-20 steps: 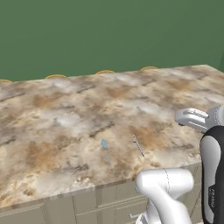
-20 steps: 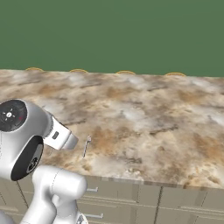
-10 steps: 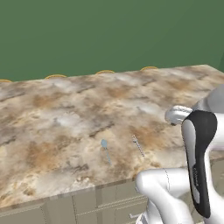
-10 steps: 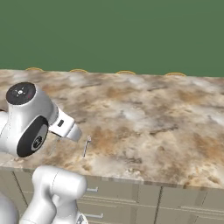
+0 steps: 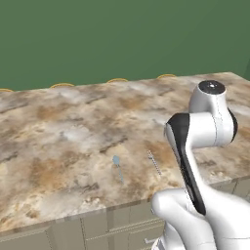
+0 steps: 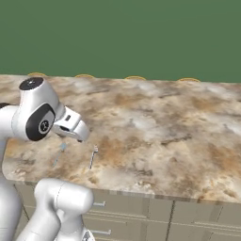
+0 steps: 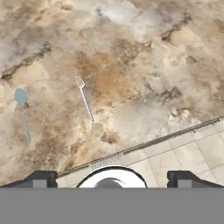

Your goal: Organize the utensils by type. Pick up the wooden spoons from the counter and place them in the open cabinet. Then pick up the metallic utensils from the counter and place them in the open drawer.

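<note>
Gripper (image 7: pixel 109 177) released, empty. Fork (image 7: pixel 85 99) ahead-left, light blue spoon (image 7: pixel 22 109) further left. Judgement: drop straight over fork mid-handle, jaws across it.

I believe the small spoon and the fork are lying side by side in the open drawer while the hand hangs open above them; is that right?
Not quite: the small spoon and fork lie side by side on the counter, not in a drawer, as the hand view shows. The hand does hang open above them.
</note>
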Controlling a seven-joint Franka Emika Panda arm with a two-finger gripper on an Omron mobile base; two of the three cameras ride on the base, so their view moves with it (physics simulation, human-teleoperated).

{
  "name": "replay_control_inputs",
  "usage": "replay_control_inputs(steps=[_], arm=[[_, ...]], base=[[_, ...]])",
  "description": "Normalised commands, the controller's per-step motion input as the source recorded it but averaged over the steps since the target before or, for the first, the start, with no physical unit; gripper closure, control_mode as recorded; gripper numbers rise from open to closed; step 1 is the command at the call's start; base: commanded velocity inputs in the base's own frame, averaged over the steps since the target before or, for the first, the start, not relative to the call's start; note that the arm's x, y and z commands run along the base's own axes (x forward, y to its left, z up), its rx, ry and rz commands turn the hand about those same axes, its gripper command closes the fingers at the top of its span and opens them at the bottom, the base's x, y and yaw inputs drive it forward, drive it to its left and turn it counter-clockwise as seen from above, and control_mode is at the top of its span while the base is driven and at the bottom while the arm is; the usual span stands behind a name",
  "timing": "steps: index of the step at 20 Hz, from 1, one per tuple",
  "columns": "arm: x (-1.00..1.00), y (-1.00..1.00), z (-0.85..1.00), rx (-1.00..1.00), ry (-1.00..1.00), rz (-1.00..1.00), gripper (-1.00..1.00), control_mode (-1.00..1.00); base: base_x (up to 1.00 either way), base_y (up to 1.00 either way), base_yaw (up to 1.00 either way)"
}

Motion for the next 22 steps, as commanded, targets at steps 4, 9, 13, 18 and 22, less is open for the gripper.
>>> replay_control_inputs(steps=[4,9,13,18,22], arm=[[0.38,0.07,-0.62,-0.03,0.06,0.08,-1.0,-1.0],[0.37,0.0,-0.53,0.0,0.01,0.1,-1.0,-1.0],[0.45,0.05,-0.49,0.0,0.0,0.17,-1.0,-1.0],[0.6,0.05,-0.41,0.0,0.11,0.08,-1.0,-1.0],[0.63,0.05,-0.39,0.0,0.22,0.03,-1.0,-1.0]], base=[[0.0,0.0,0.0],[0.0,0.0,0.0],[0.0,0.0,0.0],[0.0,0.0,0.0],[0.0,0.0,0.0]])
